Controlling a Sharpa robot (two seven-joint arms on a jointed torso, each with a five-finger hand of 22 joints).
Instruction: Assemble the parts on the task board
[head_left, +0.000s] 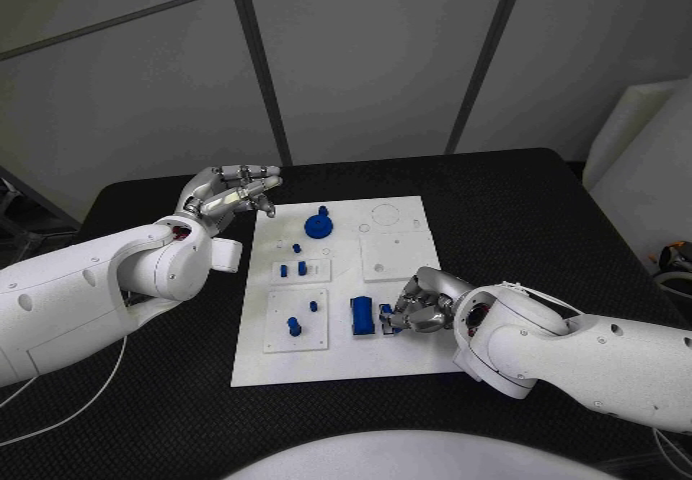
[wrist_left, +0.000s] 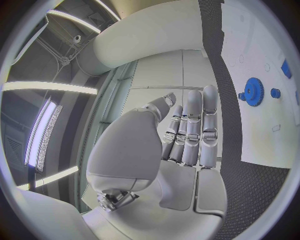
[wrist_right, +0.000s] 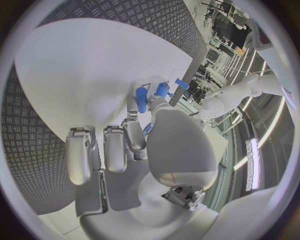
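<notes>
The white task board (head_left: 378, 350) lies mid-table. On it are a blue gear (head_left: 319, 224), several small blue pegs such as one (head_left: 293, 326) in its left-hand plates, and a blue block (head_left: 362, 315). My right hand (head_left: 418, 305) hovers over the board's near right part, beside the block, fingers curled around a small blue part (head_left: 388, 320); a sliver of that part (wrist_right: 149, 130) shows between the fingers (wrist_right: 134, 136). My left hand (head_left: 231, 194) hovers off the board's far left corner, fingers straight and holding nothing. From the left wrist, the gear (wrist_left: 253, 91) lies beyond the fingers (wrist_left: 190, 130).
The black table (head_left: 505, 200) surrounds the board. One pale square plate (head_left: 391, 252) with round holes lies on the board's far right. A white object (head_left: 635, 150) stands at the table's right rear edge. Cables (head_left: 671, 265) hang off the right side.
</notes>
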